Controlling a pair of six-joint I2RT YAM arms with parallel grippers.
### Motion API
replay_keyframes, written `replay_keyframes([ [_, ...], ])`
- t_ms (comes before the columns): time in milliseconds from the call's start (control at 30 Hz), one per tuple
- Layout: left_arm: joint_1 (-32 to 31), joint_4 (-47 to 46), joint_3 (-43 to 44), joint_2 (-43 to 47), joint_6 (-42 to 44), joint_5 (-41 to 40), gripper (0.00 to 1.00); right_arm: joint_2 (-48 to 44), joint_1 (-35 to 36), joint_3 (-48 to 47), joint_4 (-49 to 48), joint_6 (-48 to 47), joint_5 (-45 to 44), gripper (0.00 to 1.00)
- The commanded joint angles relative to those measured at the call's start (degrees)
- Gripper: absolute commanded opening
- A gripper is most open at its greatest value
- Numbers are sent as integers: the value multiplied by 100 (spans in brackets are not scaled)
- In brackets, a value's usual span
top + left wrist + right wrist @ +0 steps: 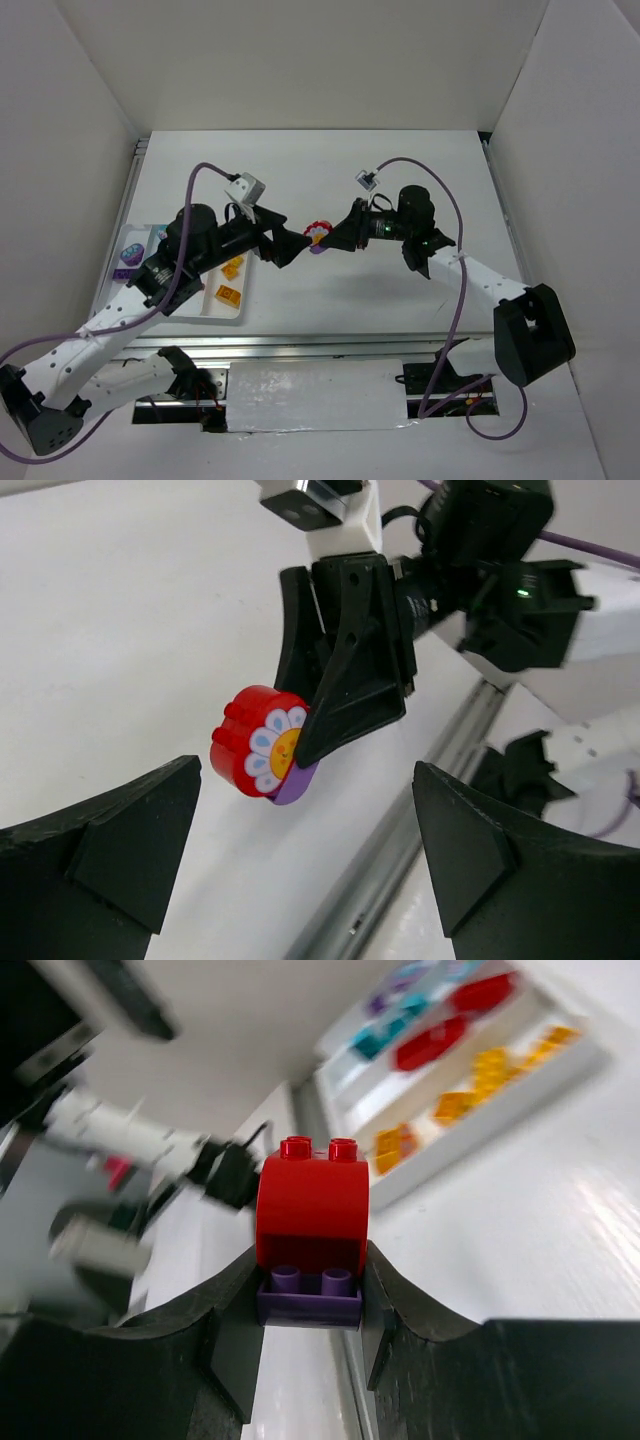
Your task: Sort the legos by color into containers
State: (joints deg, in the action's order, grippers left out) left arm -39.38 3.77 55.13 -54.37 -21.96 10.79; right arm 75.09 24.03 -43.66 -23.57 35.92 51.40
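Note:
My right gripper [325,238] is shut on a red rounded flower-faced brick [318,232] joined to a purple brick, held above the table's middle. In the right wrist view, the red brick [312,1200] sits on the purple brick [310,1298] between my right gripper's [310,1310] fingers. My left gripper [290,245] is open and empty, facing that brick from the left. In the left wrist view, the red brick [258,752] and purple piece [295,783] hang just beyond my left gripper [305,850]. The white tray [215,318] holds yellow bricks [232,268] and a purple one [131,253].
In the right wrist view the tray [500,1130] shows yellow [490,1070], red [430,1042], teal [385,1035] and purple [400,985] bricks in separate compartments. White walls enclose the table. A metal rail [330,345] runs along the near edge.

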Motion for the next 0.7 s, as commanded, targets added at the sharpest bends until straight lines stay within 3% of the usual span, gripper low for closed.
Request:
replay_keyframes([
  [0, -26, 495, -1, 434, -713, 560, 100, -169, 84, 4, -1751, -184, 2324, 0],
  [67, -26, 248, -160, 584, -801, 1046, 100, -415, 102, 217, -2639, 28, 2618, 0],
  [133, -26, -111, -415, 682, -907, 1703, 100, -845, 137, 209, -2347, -415, 2752, 0],
  [267, -35, -789, -775, 735, -995, 2559, 100, -1251, 688, -537, 1311, -2605, 2044, 0],
  [300, -26, -947, -889, 709, -1082, 2708, 99, -1216, 786, -625, 1529, -2773, 1954, 0],
  [533, -26, -2081, -1180, 541, -1496, 3474, 99, -900, 998, -881, 1628, -2722, 1804, 0],
  [667, -26, -1995, -1172, 603, -1382, 3395, 85, -891, 1086, -943, 1891, -2898, 1734, 0],
])
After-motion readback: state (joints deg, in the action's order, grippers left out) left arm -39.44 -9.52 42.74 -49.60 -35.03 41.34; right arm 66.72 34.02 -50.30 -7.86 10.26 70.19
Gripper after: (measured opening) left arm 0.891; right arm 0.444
